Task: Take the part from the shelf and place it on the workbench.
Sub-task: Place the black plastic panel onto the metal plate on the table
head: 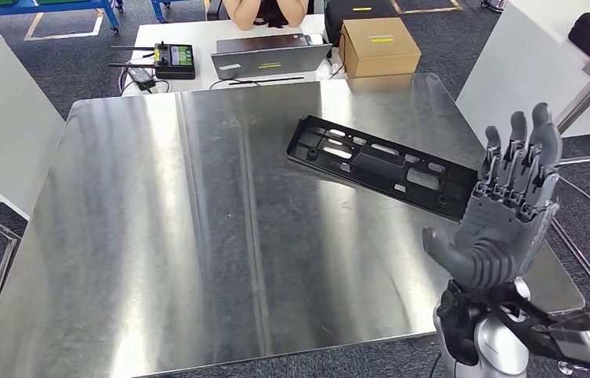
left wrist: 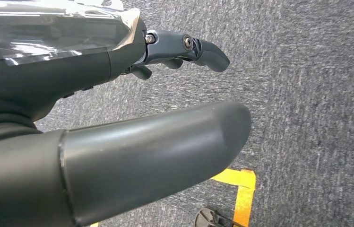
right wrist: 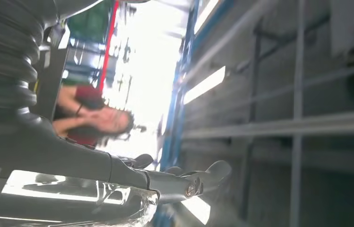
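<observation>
one black plastic part (head: 382, 164), long and flat with slots cut through it, lies on the steel workbench (head: 197, 236), just ahead of the right hand (head: 504, 213) and slightly to its inner side; the part's near end sits close beside the fingertips, though whether they touch cannot be told. the right hand is raised over the bench's right edge, fingers straight and spread, thumb out to the side, holding nothing. in the right wrist view the same hand (right wrist: 165, 182) shows extended fingers with empty space around them, and a person (right wrist: 94, 120) appears blurred beyond.

the left hand (left wrist: 132, 142) hangs over grey carpet (left wrist: 316, 94), its thick thumb and darker fingers apart with nothing between them; a yellow floor marking (left wrist: 241, 189) lies below it.

beyond the workbench, far ahead of the right hand, stands a white table (head: 197, 35) carrying a cardboard box (head: 379, 46), a laptop (head: 269, 57) and a remote controller (head: 174, 60). a person (head: 266, 12) sits behind that table.
</observation>
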`<state>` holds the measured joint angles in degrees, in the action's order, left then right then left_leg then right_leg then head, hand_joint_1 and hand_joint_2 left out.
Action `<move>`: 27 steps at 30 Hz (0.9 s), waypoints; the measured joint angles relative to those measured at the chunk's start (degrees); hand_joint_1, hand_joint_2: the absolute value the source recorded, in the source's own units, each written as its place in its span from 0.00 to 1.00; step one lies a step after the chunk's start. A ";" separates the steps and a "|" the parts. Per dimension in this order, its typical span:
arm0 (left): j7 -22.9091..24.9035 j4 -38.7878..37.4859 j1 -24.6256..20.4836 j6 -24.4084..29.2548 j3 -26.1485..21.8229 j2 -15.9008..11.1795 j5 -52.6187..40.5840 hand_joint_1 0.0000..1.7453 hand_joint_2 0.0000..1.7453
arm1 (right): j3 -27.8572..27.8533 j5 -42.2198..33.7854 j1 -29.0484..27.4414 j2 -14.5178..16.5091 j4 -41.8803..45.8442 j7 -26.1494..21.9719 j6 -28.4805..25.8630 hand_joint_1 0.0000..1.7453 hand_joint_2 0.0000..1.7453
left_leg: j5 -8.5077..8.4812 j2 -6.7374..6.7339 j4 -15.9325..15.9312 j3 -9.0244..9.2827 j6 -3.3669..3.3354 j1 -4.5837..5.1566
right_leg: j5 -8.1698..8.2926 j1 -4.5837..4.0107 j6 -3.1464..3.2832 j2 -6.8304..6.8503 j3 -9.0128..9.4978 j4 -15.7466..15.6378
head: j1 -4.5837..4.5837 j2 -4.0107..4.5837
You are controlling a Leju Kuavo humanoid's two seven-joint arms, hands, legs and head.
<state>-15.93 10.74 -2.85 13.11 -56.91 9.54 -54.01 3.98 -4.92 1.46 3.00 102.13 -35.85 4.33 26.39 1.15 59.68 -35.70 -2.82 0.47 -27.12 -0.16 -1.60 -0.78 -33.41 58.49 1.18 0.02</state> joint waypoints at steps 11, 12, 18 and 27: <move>-1.40 0.01 -0.01 -0.73 -0.73 -0.80 0.42 0.00 0.00 | 3.05 -2.61 -0.67 -1.02 1.54 0.37 3.73 0.00 1.00 | 0.17 0.01 0.08 0.06 -0.19 0.33 | 0.02 0.29 -0.06 0.00 0.09 -0.05 | 0.00 0.00; -1.40 0.01 -0.01 -0.74 -0.73 -0.81 0.42 0.00 0.00 | 3.08 -2.65 -0.67 -1.03 1.54 0.38 3.76 0.00 1.00 | 0.17 0.01 0.09 0.07 -0.20 0.34 | 0.02 0.30 -0.06 0.00 0.09 -0.05 | 0.00 0.00; -1.43 0.00 -0.01 -0.82 -0.75 -0.97 0.37 0.00 0.00 | 3.19 -3.00 -0.77 -1.19 1.56 0.51 4.02 0.00 1.00 | 0.03 -0.01 -0.09 0.18 -0.57 0.48 | 0.09 0.41 -0.32 -0.03 0.16 -0.10 | 0.00 0.00; -2.49 0.00 -0.05 -1.31 -0.75 -1.32 -0.57 0.00 0.00 | 3.27 -4.54 -3.03 -2.15 1.89 0.84 4.35 0.00 1.00 | -2.14 -0.94 -1.49 0.04 -0.21 -0.94 | -3.56 2.03 -3.49 0.58 3.28 1.94 | 0.32 0.00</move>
<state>-18.42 10.74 -2.89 11.80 -57.66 8.21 -54.58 7.25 -9.46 -1.57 0.85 104.02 -35.01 8.68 24.25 0.21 58.19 -35.65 -3.03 -0.48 -30.68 1.87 -5.09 -0.20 -30.13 60.43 1.50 0.02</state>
